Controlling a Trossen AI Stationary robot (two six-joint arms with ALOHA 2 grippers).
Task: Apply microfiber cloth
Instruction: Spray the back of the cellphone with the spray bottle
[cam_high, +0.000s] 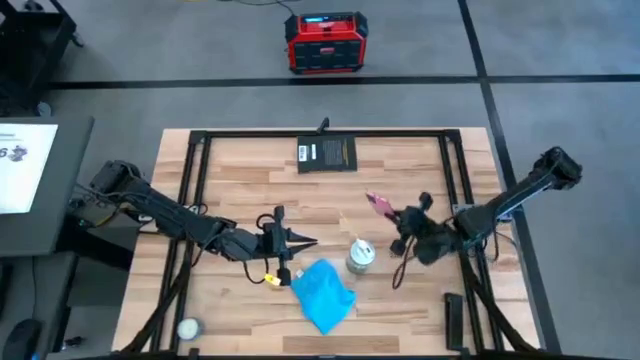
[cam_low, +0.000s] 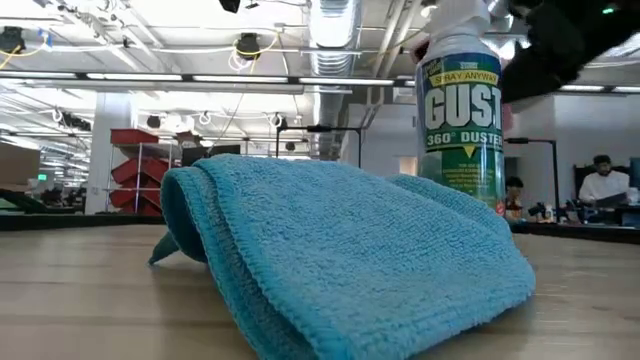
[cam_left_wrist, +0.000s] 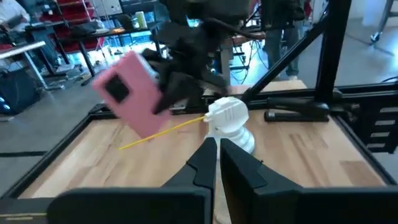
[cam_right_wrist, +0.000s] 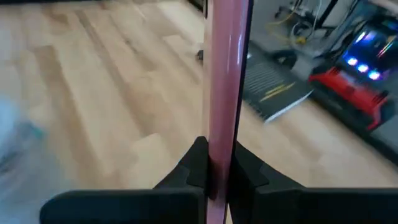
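microfiber cloth (cam_high: 324, 292) folded | right hand (cam_right_wrist: 216, 163) grips phone (cam_right_wrist: 222, 87) edge-on

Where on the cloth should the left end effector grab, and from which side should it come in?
Probably the cloth's upper-left corner, the part nearest the left end effector, coming down from above. The cloth lies crumpled and folded on the table, so a raised fold there gives the fingers something to pinch. The can stands close to its upper right, so approaching from the left avoids it.
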